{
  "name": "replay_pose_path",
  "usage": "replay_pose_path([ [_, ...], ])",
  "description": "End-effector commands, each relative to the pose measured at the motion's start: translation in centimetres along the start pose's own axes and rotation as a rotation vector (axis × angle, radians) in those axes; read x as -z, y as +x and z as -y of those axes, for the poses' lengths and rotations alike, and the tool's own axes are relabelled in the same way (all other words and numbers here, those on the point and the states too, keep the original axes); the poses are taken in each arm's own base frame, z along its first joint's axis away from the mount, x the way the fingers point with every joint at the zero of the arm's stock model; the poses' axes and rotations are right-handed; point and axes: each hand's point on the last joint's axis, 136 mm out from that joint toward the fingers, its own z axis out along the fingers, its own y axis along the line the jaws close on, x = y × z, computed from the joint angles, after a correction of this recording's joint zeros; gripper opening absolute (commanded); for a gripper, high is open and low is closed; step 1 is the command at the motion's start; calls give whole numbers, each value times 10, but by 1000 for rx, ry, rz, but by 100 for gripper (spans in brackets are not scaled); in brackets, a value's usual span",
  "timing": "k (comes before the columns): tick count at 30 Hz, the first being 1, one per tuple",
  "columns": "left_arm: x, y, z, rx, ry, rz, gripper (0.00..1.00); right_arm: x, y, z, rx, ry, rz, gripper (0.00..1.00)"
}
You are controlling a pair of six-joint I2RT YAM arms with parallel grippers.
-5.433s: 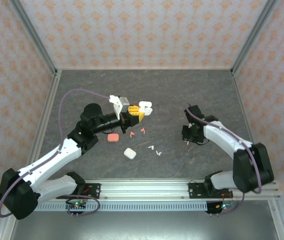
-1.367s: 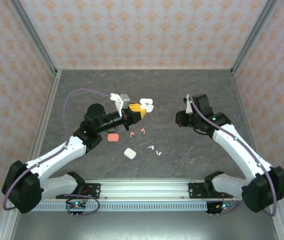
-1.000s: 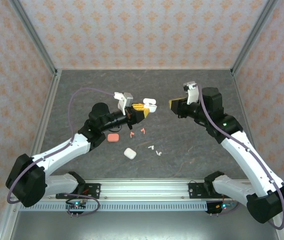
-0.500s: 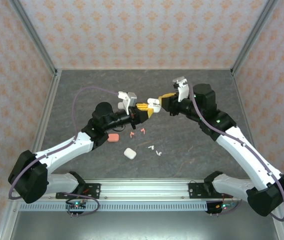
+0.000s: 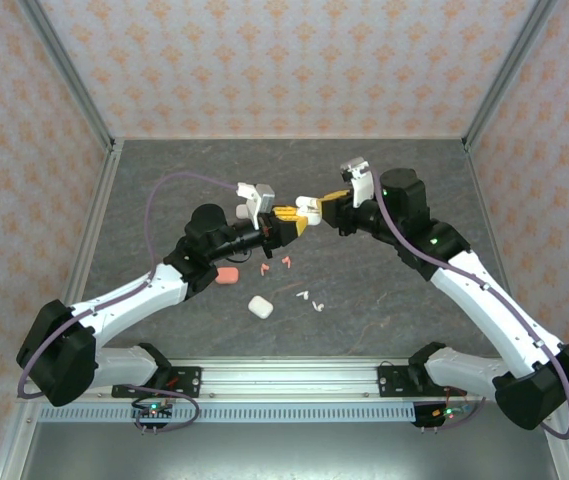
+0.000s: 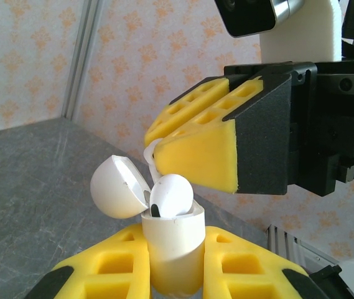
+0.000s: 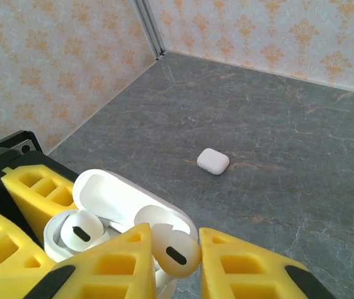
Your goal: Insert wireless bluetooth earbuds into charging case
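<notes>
Within right claw (image 7: 175, 240), white earbud (image 7: 175, 250)

Grey table (image 5: 394, 180) holds pink case (image 5: 227, 275), white case (image 5: 260, 307), earbuds (image 5: 318, 303).

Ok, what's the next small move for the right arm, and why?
Probably ease the right gripper down so its white earbud slides stem-first into what looks like the free slot of the case. The left gripper holds the case right by it, lid open, with a seated earbud in one side.
</notes>
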Motion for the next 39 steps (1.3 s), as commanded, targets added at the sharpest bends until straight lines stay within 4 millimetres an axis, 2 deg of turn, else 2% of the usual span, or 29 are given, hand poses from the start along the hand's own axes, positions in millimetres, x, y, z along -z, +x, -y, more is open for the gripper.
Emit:
replay_pose_path([
  [1,-2,-25,12,-43,29,69,0,11,-6,-7,33,-7,12,20],
  [7,-1,-26,12,-45,30,72,0,8,-1,-17,-6,-75,-13,21],
  [18,0,-25,13,-51,35,84,0,6,-1,-22,-65,-100,-44,29],
  [32,2,-22,12,-56,30,83,0,7,-16,-22,-97,-88,-32,41],
  [34,3,-22,12,-56,28,84,0,12,-23,-21,-98,-72,-12,45],
  [39,4,-23,13,-60,33,91,0,22,-39,-15,-136,-33,45,64],
])
